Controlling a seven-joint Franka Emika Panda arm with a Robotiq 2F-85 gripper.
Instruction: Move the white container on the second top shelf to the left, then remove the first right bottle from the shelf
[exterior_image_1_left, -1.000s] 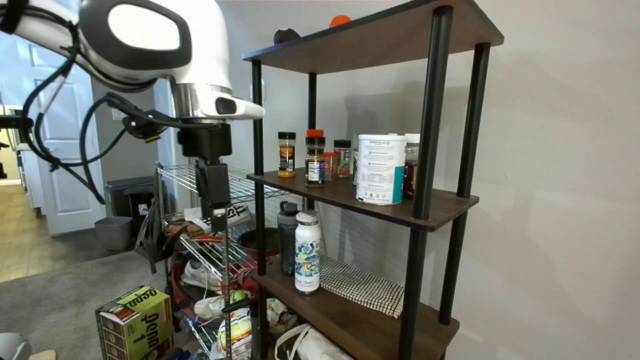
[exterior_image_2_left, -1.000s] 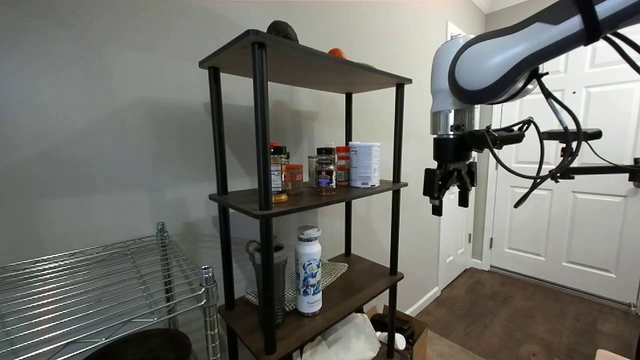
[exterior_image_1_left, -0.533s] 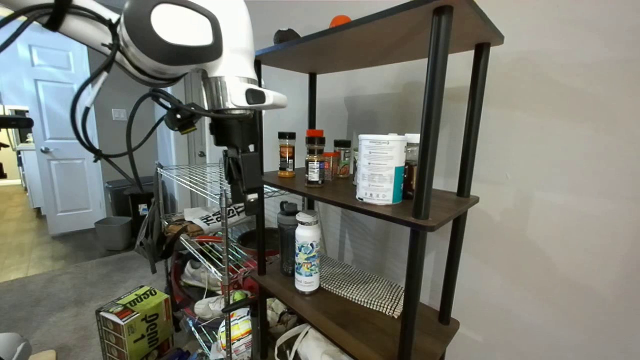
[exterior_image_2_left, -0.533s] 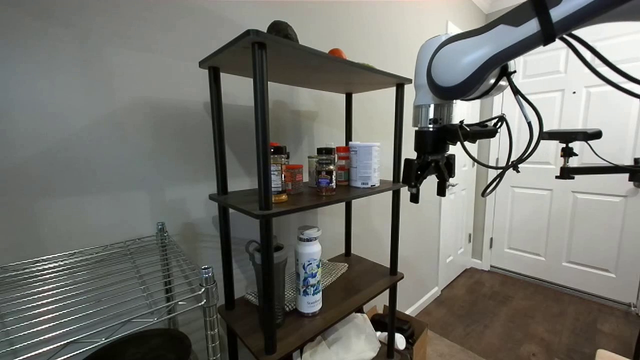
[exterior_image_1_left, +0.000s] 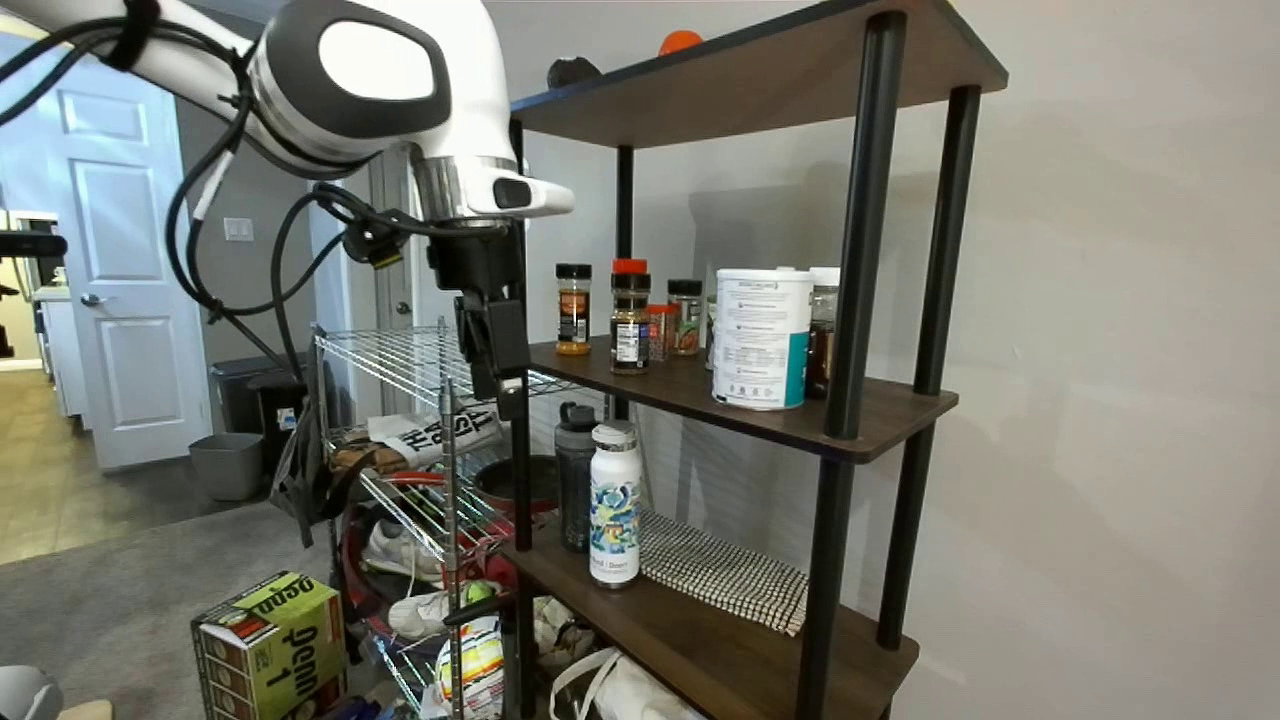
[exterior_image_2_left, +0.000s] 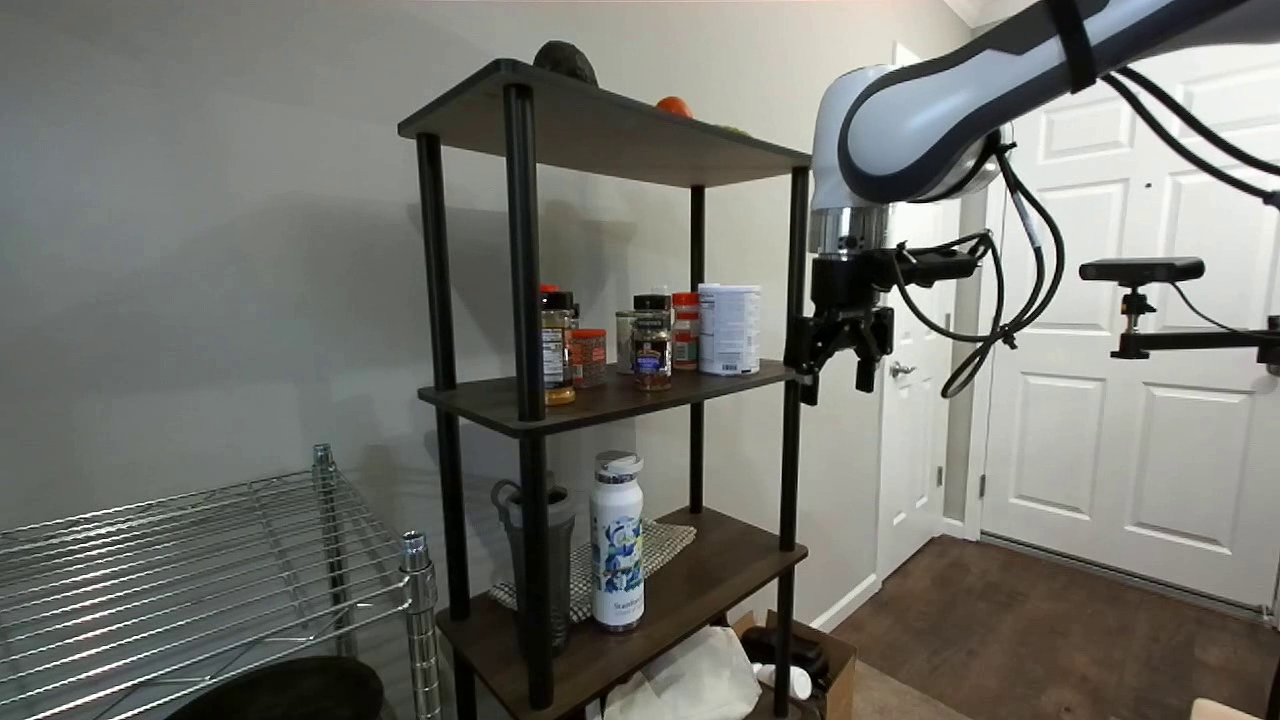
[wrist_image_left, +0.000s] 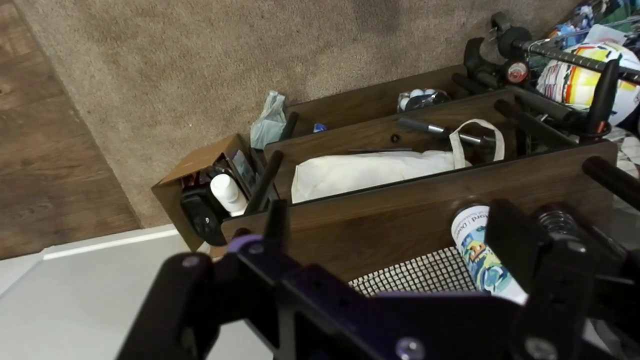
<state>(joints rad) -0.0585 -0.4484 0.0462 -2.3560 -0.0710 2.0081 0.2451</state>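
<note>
White container (exterior_image_1_left: 762, 340) stands upright near the front right corner of the bench (exterior_image_1_left: 890, 412). My pincer (exterior_image_2_left: 837, 386) hangs outside the front edge, spread wide, nothing held. The container looks broad, so I'd push low on its right side, slowly, toward the left edge, minding the jars (exterior_image_2_left: 653, 350).

White container (exterior_image_1_left: 757, 340) and orange-labelled bottle (exterior_image_1_left: 573, 312) stand upright, apart, on the brown shelf (exterior_image_1_left: 670, 386).
</note>
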